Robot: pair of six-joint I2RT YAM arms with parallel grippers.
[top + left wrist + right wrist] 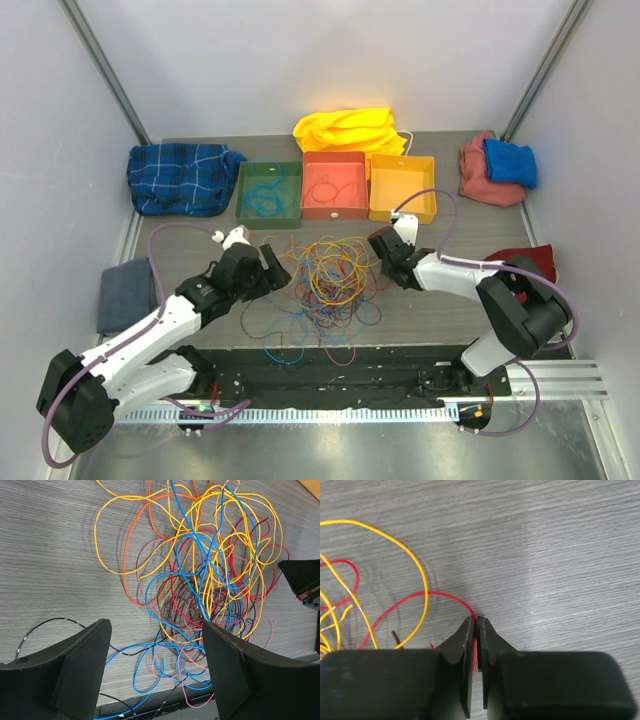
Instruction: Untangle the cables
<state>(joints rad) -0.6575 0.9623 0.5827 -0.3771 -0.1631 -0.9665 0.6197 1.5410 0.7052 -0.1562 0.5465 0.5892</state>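
Observation:
A tangle of thin cables (330, 280) in orange, yellow, blue and red lies mid-table between both arms. In the left wrist view the pile (210, 570) spreads ahead, with loose blue and pink strands (155, 655) on the wood between the fingers. My left gripper (272, 268) (156, 650) hovers at the pile's left edge, open and empty. My right gripper (385, 262) (476, 622) is at the pile's right edge, shut on a red cable (420, 597) that arcs away to the left; a yellow cable (415, 565) crosses over it.
Three trays stand behind the pile: green (269, 189), red-orange (334, 184) and yellow (402, 187), the first two with cables inside. Cloths lie around: blue plaid (182, 177), yellow (350, 129), pink and blue (498, 167), grey (128, 293), dark red (530, 262). A black rail (340, 385) runs along the near edge.

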